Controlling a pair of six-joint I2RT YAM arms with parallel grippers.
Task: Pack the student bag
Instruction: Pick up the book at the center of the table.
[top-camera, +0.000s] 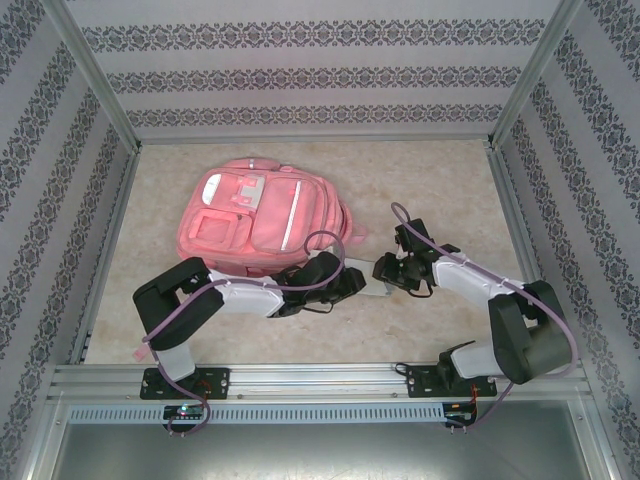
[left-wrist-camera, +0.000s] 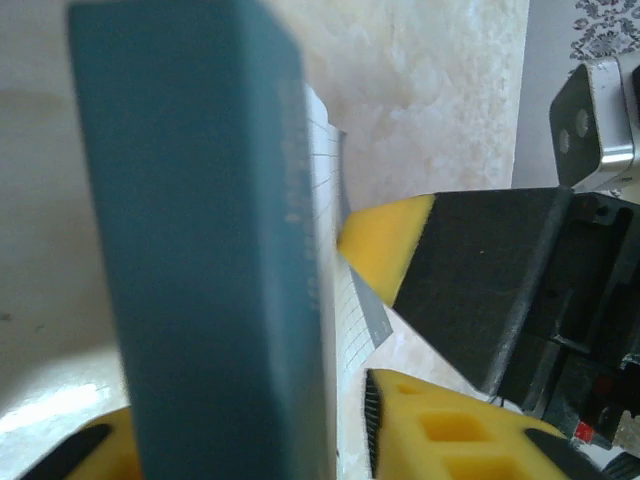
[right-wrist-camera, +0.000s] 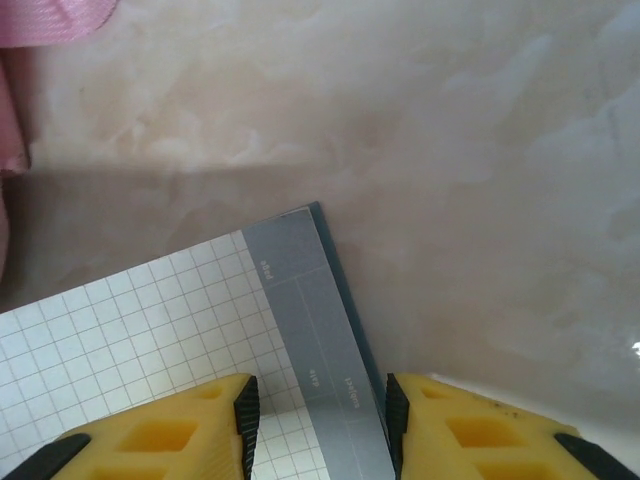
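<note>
Right now both grippers are meeting at table centre over a notebook (right-wrist-camera: 200, 320) with a grid-ruled cover and teal spine. Left gripper (left-wrist-camera: 245, 430) is pinching that spine between its yellow fingers. Right gripper (right-wrist-camera: 315, 420) is straddling the notebook's edge, jaws partly apart; can't tell if it's gripping. Student bag (top-camera: 262, 217) is lying flat at 11 o'clock on the table (top-camera: 440, 190).

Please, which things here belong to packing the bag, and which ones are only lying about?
For the job: student bag; teal-spined grid notebook.
Only surroundings: table; patterned walls; metal frame.
</note>
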